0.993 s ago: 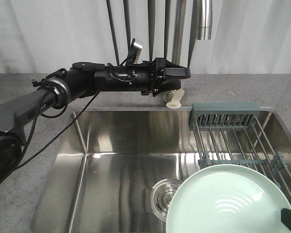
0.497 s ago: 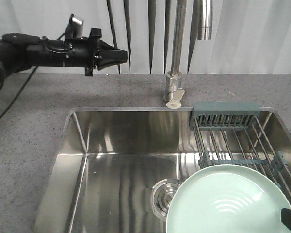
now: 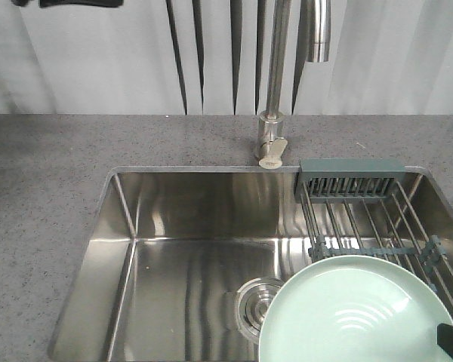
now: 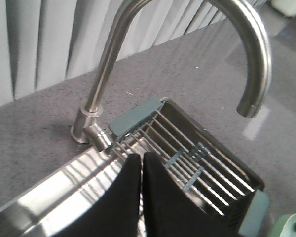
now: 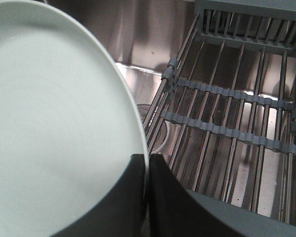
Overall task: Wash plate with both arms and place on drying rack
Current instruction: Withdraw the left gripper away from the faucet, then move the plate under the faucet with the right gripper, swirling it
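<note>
Plate (image 3: 355, 313) hangs at the bench's front-right corner, rim pinched by the right tool (image 5: 147, 163); left tool (image 4: 140, 159) narrow, empty. Lower it level onto the drying rack (image 3: 351, 167).

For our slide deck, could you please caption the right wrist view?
Right tool pinches the mint-green plate by its rim above the sink, beside the steel-rod drying rack.
</note>
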Controlling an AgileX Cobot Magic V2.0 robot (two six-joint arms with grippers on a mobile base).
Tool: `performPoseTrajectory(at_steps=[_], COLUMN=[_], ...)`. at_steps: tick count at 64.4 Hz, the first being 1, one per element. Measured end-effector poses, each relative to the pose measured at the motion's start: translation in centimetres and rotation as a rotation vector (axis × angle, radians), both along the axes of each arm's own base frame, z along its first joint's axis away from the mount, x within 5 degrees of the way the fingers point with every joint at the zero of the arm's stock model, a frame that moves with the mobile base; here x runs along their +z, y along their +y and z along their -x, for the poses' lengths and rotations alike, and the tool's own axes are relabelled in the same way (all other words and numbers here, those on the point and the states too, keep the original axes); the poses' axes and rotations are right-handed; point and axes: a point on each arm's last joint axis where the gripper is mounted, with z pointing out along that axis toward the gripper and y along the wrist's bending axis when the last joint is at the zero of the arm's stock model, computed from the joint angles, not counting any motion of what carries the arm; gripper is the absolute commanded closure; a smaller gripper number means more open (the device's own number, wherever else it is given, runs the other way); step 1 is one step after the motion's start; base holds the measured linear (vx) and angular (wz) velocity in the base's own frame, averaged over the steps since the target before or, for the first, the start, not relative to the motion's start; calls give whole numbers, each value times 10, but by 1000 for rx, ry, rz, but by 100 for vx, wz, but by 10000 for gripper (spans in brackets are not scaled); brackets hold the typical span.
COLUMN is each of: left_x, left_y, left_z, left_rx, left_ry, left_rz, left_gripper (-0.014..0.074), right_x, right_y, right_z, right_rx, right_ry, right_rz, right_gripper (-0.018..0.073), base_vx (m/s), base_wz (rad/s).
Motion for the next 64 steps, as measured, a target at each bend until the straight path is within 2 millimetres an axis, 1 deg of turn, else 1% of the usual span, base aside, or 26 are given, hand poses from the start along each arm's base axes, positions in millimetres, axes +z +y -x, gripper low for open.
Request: performPoseTrajectory(at_steps=[2,3,6,10,11,12,19,20,21,23,24,30,32,33,34,35,39,42,43,47,51,54,58,64], left_x=[8,15,25,39,39,42,31,30,23,18,10,-20,-29,-39,-44,-53,-75,-93,-103,-127,-147,-166,-182,-198], left_y=[3,4,7,11,12,13,15,15,16,17,17,20,22,22,23,24,26,29,29,32,34,35,37,39], left_z=[11,20,38,68,73,82,118,127,130,142,144,168,178,181,184,190,203,218,221,233,244,250,256,263], left_rx=[18,29,51,67,69,71,62,60,55,52,51,80,95,102,115,124,163,192,199,235,259,277,299,322], left_ry=[-24,-44,-77,-126,-125,-140,-121,-126,-110,-112,-92,-84,-93,-75,-79,-72,-74,-84,-70,-71,-76,-65,-68,-82], left_rz=[-32,-39,-66,-84,-88,-90,-105,-107,-113,-119,-124,-127,-123,-123,-118,-116,-103,-90,-90,-76,-68,-66,-61,-55], left_gripper=[601,601,601,601,601,601,601,601,601,601,601,601,601,601,601,601,601,601,601,601,601,601,601,601], right_x=[0,0,0,0,0,0,0,0,0,0,0,0,0,0,0,0,0,0,0,0,-1,-1,-2,2], right_y=[0,0,0,0,0,0,0,0,0,0,0,0,0,0,0,0,0,0,0,0,0,0,1,3], right_z=[0,0,0,0,0,0,0,0,0,0,0,0,0,0,0,0,0,0,0,0,1,1,2,3], right_rx=[0,0,0,0,0,0,0,0,0,0,0,0,0,0,0,0,0,0,0,1,3,5,8,15], right_ry=[0,0,0,0,0,0,0,0,0,0,0,-1,-1,-1,-1,-1,-1,-1,-1,4,13,22,33,39], right_rz=[0,0,0,0,0,0,0,0,0,-1,-1,-1,-1,-1,-1,-1,-1,-1,-1,-2,0,-2,-10,-39], right_gripper=[568,568,568,568,568,568,568,568,568,568,568,568,568,568,568,568,568,568,568,568,568,568,568,565], base_vx=[0,0,0,0,0,0,0,0,0,0,0,0,0,0,0,0,0,0,0,0,0,0,0,0], base_wz=[0,0,0,0,0,0,0,0,0,0,0,0,0,0,0,0,0,0,0,0,0,0,0,0])
